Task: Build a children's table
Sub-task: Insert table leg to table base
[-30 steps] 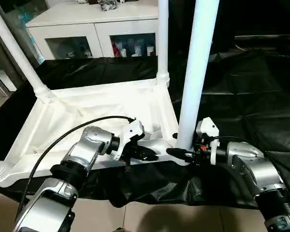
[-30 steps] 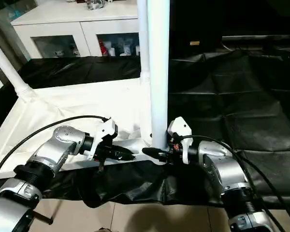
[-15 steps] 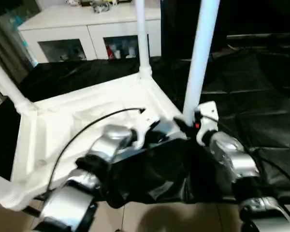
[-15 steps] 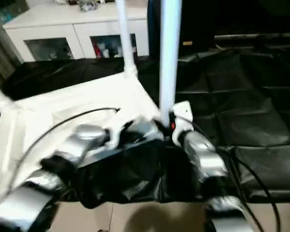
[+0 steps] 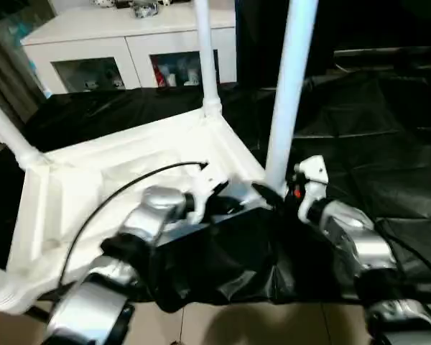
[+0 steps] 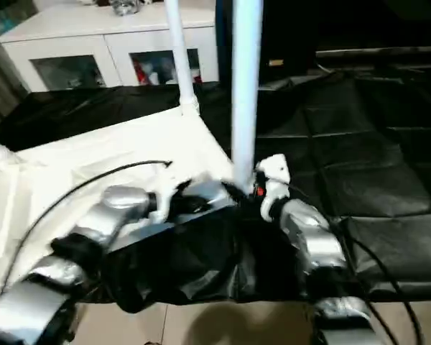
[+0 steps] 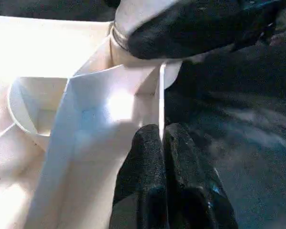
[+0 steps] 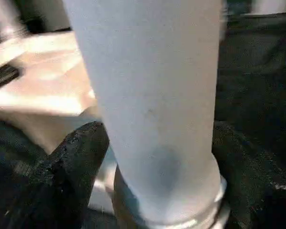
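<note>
The children's table lies upside down, its white tabletop [image 5: 122, 169] showing its underside. The legs stand up from the corner sockets. The near right leg [image 5: 286, 93] rises from its socket between my arms. My right gripper [image 5: 273, 192] is open, one finger on each side of this leg's flared foot [image 8: 171, 200], with its fingers [image 8: 74, 167] just clear of the tube. My left gripper [image 7: 163, 140] is shut on the thin rim of the tabletop [image 7: 160, 95] beside that socket. Another leg [image 5: 205, 57] stands at the far right corner and a third [image 5: 11, 133] at the far left.
A black cloth [image 5: 359, 122] [image 5: 223, 266] covers the floor under the table and bunches up under my forearms. White cabinets with glass fronts [image 5: 129, 43] stand behind. Bare tiles [image 5: 223, 323] show at the near edge.
The table has turned, its near right corner moving away from me. Both grippers stay at the near right corner, the right one still around the leg's foot and the left one on the rim.
</note>
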Tool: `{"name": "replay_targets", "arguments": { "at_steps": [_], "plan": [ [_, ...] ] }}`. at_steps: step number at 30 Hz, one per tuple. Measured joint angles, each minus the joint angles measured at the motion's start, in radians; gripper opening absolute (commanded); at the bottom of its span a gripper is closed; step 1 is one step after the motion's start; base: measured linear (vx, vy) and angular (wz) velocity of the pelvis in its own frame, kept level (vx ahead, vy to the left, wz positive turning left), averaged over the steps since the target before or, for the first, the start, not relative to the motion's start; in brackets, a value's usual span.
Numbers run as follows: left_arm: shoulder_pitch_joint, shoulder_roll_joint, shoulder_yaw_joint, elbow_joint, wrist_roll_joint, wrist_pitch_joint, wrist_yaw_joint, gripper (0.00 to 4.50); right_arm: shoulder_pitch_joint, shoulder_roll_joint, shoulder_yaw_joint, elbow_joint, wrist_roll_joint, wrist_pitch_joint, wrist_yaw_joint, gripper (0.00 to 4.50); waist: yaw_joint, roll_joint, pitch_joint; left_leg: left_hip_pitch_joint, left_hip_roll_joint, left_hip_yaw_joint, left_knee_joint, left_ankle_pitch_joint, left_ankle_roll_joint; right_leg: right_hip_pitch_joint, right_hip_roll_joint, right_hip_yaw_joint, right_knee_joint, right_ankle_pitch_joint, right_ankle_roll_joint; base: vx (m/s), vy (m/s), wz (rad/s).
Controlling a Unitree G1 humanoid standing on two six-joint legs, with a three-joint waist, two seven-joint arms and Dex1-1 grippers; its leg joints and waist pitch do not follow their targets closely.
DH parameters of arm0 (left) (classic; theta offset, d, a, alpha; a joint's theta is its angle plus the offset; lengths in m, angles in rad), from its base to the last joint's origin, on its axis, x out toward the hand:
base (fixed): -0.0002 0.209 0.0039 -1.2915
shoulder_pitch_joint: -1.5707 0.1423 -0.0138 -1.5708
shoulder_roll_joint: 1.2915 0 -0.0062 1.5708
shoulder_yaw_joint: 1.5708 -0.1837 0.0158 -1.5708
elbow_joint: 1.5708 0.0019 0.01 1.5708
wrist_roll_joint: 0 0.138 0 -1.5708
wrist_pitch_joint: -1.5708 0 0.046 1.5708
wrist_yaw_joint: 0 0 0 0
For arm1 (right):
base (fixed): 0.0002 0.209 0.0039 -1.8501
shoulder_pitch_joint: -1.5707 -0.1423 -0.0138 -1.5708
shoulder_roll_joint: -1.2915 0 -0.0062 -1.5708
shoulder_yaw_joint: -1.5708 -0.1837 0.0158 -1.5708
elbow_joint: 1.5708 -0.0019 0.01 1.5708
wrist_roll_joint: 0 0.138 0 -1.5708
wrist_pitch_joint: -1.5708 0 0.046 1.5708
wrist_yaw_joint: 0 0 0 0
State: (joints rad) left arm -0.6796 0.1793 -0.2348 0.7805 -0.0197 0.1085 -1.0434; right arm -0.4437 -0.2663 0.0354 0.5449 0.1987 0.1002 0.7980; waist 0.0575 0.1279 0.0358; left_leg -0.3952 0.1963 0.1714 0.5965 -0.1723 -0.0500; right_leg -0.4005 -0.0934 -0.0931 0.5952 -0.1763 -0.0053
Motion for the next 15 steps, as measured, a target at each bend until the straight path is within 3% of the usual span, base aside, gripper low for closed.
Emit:
{"name": "replay_targets", "arguments": {
  "at_steps": [4, 9, 15],
  "plan": [
    [0.027, 0.038, -0.02, -0.047, -0.008, 0.001, -0.099, 0.0, 0.021, -0.036, 0.04, -0.046, 0.002, 0.017, 0.11, 3.66, 0.006, 0.001, 0.0, 0.0, 0.0, 0.001, 0.001, -0.001, -0.001, 0.0, -0.001, 0.0, 0.0, 0.0, 0.0, 0.0, 0.0, 0.0],
    [0.062, 0.09, -0.054, -0.117, -0.025, 0.02, -0.225, 0.0, 0.063, -0.1, 0.088, -0.129, 0.035, 0.049, 0.264, 3.66, 0.031, 0.0, 0.0, 0.0, 0.0, 0.001, 0.001, -0.003, -0.004, 0.001, -0.001, 0.0, 0.001, 0.0, 0.0, 0.0, 0.0, 0.0],
    [0.077, 0.105, -0.06, -0.148, -0.025, 0.033, -0.26, 0.0, 0.069, -0.116, 0.094, -0.15, 0.045, 0.085, 0.322, 3.25, 0.035, -0.001, 0.001, 0.0, 0.0, 0.001, 0.001, -0.003, -0.004, 0.001, -0.001, 0.001, 0.001, 0.0, 0.0, 0.0, 0.0, 0.0]
  ]
}}
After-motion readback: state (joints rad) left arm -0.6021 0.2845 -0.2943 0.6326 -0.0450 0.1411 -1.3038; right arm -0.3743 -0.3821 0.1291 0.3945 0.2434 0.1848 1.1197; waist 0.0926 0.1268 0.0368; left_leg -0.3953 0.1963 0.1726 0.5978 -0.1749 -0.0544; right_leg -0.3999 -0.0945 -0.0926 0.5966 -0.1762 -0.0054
